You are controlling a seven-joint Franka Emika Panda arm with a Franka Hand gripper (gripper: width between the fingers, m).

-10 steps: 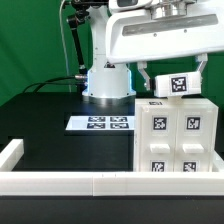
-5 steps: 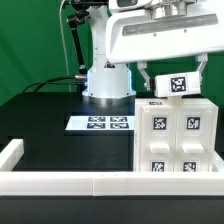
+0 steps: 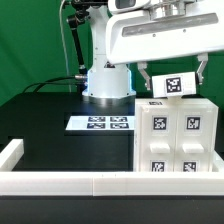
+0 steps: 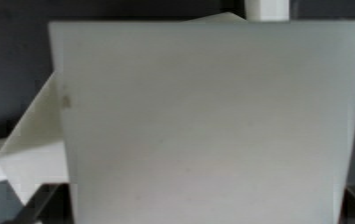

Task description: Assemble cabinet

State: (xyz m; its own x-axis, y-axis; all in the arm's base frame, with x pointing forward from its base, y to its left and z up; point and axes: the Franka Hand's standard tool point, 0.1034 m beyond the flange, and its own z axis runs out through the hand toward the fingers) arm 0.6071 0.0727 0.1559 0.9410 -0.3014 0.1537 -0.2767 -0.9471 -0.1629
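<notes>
Cabinet (image 3: 178,135) sits at exterior view's right; gripper (image 3: 172,80) fingers straddle tagged panel (image 3: 171,88) over its top, can't tell if clamped.

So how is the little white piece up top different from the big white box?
The small panel shows one tag and tilts a bit; the cabinet body, much bigger, shows four on its front and stands straight. The small panel sits in the gripper; the cabinet body rests on the table. Both are white with black-and-white tags.

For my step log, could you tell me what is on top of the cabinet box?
A small tagged panel, flanked by the gripper; whether it touches the box is hidden.
</notes>
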